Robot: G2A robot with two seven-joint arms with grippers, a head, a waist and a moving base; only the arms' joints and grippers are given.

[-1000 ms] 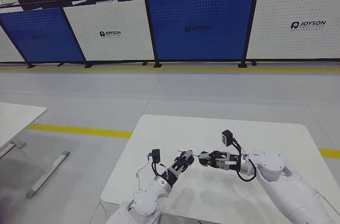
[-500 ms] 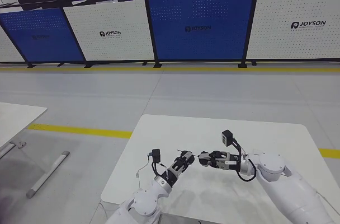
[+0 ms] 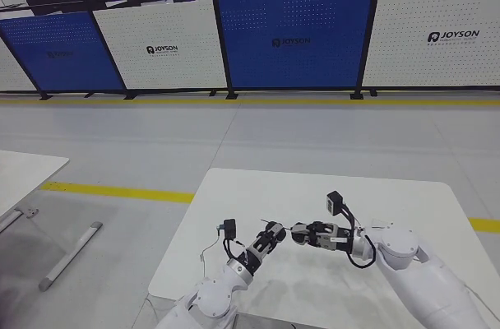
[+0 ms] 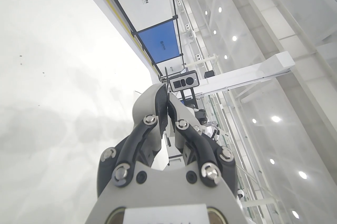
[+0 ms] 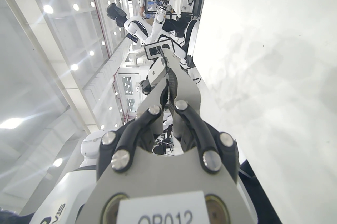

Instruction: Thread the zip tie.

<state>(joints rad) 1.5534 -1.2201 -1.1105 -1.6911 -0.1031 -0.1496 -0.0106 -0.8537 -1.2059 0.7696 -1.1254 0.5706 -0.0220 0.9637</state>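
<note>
Over the white table [image 3: 398, 197] my two grippers meet tip to tip. The left gripper [image 3: 277, 228] comes in from the near left and is shut on a thin black zip tie [image 3: 266, 222]. The tie's free end pokes out past the left gripper's tips. In the left wrist view the pads of that gripper [image 4: 166, 90] press together on the zip tie [image 4: 165, 75]. My right gripper [image 3: 297, 233] comes from the right. Its jaws [image 5: 166, 69] are also closed on the black zip tie [image 5: 163, 55]. How the two ends meet between the tips is hidden.
Bare tabletop lies on all sides of the grippers, and its front left edge [image 3: 164, 284] is near the left arm. Another white table [image 3: 20, 173] stands off to the left across the floor. Blue and white panel walls [image 3: 291, 41] stand far behind.
</note>
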